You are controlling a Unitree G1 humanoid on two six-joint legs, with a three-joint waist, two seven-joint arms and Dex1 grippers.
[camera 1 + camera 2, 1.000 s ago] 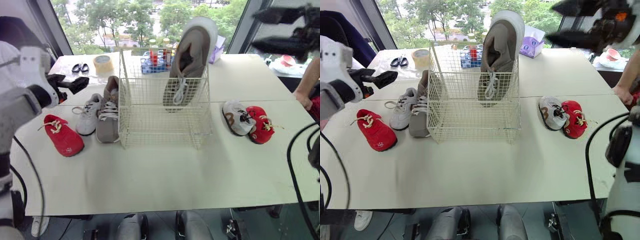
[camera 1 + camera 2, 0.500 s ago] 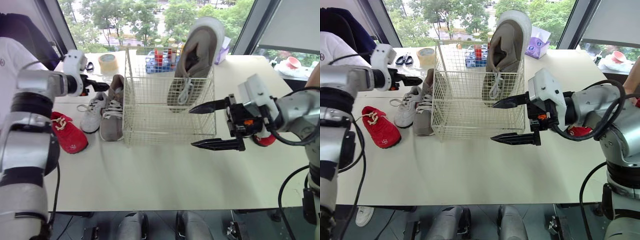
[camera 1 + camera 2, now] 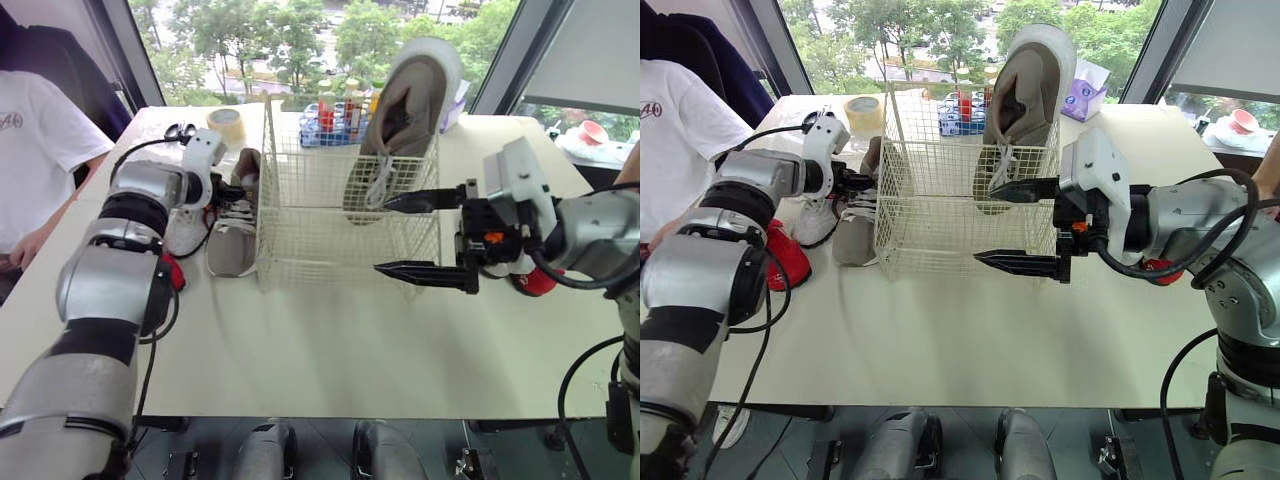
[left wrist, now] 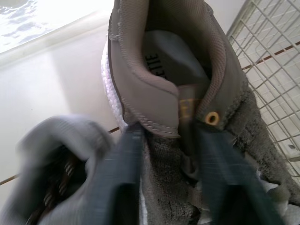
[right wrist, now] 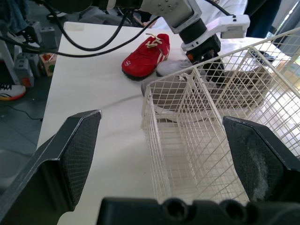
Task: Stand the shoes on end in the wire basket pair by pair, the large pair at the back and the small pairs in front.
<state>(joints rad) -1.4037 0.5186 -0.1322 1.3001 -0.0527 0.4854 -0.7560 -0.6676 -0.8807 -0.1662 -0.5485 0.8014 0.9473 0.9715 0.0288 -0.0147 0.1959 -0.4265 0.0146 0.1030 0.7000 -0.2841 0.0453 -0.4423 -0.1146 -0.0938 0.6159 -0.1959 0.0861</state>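
Fetching the 2nd large grey shoe [image 4: 159, 61]: left pincer [image 4: 166, 133] open astride its collar, likely closing next; right pincer [image 3: 405, 235] wide, empty.

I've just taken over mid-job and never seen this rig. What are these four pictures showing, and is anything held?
A humanoid robot with two arms, each ending in a two-finger gripper. The two wide pictures come from its head, looking down on the table; the two close ones from its wrists. One large grey shoe stands on end in the wire basket. Its mate lies left of the basket, beside a white shoe and a red shoe. The left gripper is at the mate's opening; whether it grips I cannot tell. The right gripper hangs open and empty before the basket.
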